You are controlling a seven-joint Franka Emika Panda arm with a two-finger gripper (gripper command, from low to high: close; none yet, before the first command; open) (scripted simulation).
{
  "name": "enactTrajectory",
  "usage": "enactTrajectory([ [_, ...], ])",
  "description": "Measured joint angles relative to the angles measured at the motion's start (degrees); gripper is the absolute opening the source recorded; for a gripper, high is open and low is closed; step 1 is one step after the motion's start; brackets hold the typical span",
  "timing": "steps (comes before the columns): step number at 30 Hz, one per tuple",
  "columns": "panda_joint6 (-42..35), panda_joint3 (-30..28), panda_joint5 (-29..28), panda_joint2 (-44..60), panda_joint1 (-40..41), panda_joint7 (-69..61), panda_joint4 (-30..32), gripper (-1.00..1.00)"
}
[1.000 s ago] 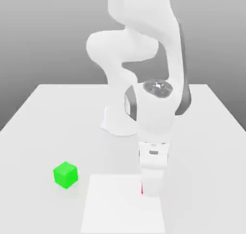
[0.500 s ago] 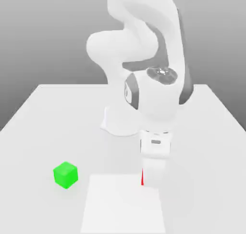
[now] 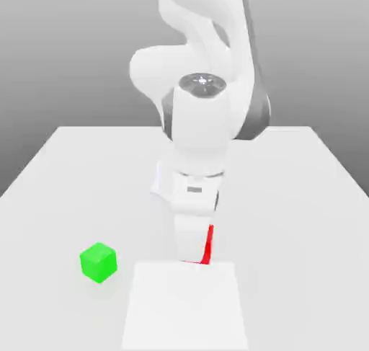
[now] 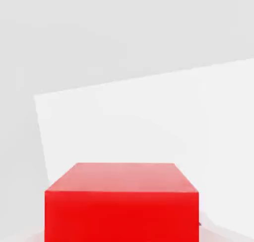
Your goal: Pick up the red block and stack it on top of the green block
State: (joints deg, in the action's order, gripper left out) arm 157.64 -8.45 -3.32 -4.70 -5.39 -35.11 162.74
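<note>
Your hand [image 3: 193, 252] is clenched on the red block [image 3: 207, 245], held just above the tabletop [image 3: 65, 169]. The green block [image 3: 98, 261] sits well off toward the exterior view's left, so you'd carry that way, then lower onto it.

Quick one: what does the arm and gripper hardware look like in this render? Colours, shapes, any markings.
Glossy white arm built of rounded, bulbous links, with dark grey bands at the joints and a grey circular cap on top of the wrist. The gripper is a boxy white body bearing a small grey rectangular mark. No cables visible.
</note>
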Motion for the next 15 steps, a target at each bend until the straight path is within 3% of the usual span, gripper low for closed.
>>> enactTrajectory([
  [11,-4.6,-13.3,-6.0,-6.2,12.5,-17.8,0.9,-1.00],
  [15,-0.9,-14.9,-4.7,-2.3,12.7,-20.5,0.7,-1.00],
])
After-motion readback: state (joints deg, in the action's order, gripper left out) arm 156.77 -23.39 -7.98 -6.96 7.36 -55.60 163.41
